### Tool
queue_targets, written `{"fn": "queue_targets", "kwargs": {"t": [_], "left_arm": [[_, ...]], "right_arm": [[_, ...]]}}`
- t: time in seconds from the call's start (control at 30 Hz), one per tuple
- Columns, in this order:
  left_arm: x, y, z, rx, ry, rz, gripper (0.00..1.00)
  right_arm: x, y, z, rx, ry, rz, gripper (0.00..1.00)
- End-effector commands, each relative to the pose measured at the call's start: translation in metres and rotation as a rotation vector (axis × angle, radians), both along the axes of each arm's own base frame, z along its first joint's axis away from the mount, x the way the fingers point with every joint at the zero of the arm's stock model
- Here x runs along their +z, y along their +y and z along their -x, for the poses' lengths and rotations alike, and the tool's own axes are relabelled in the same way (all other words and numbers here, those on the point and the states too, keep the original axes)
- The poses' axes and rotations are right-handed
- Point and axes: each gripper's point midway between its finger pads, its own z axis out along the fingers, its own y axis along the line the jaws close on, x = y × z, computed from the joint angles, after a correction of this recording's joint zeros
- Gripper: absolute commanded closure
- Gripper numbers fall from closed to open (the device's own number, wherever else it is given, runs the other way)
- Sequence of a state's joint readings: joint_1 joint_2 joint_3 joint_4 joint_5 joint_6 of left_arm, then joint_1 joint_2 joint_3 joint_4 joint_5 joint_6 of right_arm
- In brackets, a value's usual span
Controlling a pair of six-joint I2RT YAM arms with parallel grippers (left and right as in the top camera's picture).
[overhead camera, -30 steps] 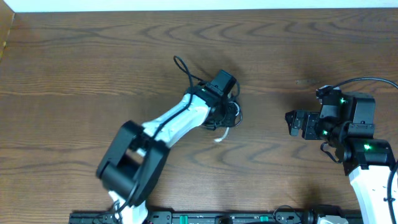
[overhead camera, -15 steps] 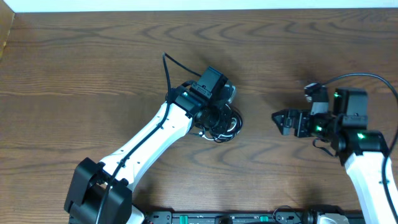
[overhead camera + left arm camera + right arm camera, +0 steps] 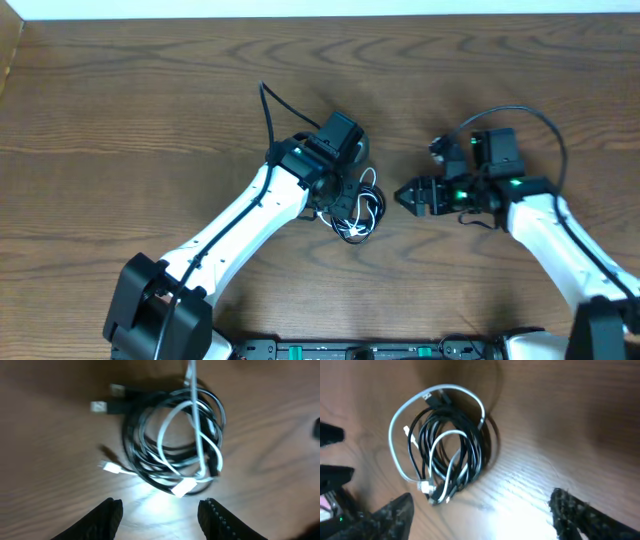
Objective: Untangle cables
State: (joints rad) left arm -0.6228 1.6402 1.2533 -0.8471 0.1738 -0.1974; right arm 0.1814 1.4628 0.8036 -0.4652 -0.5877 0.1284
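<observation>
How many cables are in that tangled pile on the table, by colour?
Black cable: 1
White cable: 1
Total: 2, coiled together in one bundle.

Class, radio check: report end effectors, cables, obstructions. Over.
Left end effector open, right end effector open, both empty. Black cable, white cable intertwined on table near both. No obstructions.

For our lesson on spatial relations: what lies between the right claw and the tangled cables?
Only bare table separates the right claw from the cables; the overhead view shows a short stretch of wood with nothing on it.
</observation>
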Motion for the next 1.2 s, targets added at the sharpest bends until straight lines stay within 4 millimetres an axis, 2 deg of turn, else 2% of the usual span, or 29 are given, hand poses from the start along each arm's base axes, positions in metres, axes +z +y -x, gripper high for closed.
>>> {"fn": "queue_targets", "kwargs": {"t": [0.0, 0.2, 0.3, 0.37, 0.47, 0.53, 0.57, 0.67, 0.87, 1.03, 1.17], "left_arm": [[-0.004, 0.021, -0.019, 0.067, -0.05, -0.058, 0.46], [0.001, 0.02, -0.033, 0.111, -0.026, 0.063, 0.46], [0.006, 0.022, -0.042, 0.137, -0.018, 0.137, 0.46], [0.008, 0.02, -0.044, 0.13, -0.005, 0.182, 0.46], [0.01, 0.017, -0.041, 0.108, 0.019, 0.229, 0.45], [0.006, 0.019, -0.039, 0.113, 0.03, 0.228, 0.45], [0.003, 0.02, -0.037, 0.114, 0.037, 0.224, 0.46], [-0.008, 0.023, -0.03, 0.117, 0.059, 0.213, 0.46], [-0.023, 0.026, -0.02, 0.119, 0.09, 0.202, 0.45], [-0.032, 0.025, -0.015, 0.119, 0.103, 0.216, 0.45], [-0.034, 0.016, -0.013, 0.1, 0.111, 0.275, 0.45]], "right_arm": [[-0.01, 0.015, -0.008, -0.011, 0.016, 0.017, 0.24], [-0.041, 0.032, -0.016, -0.033, 0.015, 0.114, 0.36], [-0.054, 0.051, -0.016, 0.006, 0.0, 0.122, 0.42], [-0.062, 0.06, -0.014, 0.031, -0.005, 0.128, 0.54], [-0.073, 0.064, -0.013, 0.012, 0.007, 0.158, 0.66], [-0.079, 0.066, -0.011, 0.003, 0.016, 0.175, 0.85], [-0.081, 0.067, -0.01, 0.009, 0.019, 0.18, 0.98], [-0.081, 0.068, -0.008, 0.014, 0.023, 0.18, 0.99], [-0.061, 0.07, -0.009, 0.014, -0.011, 0.156, 0.99], [-0.019, 0.078, -0.011, 0.028, -0.091, 0.077, 0.99], [0.008, 0.081, -0.012, 0.032, -0.153, 0.033, 0.99]]}}
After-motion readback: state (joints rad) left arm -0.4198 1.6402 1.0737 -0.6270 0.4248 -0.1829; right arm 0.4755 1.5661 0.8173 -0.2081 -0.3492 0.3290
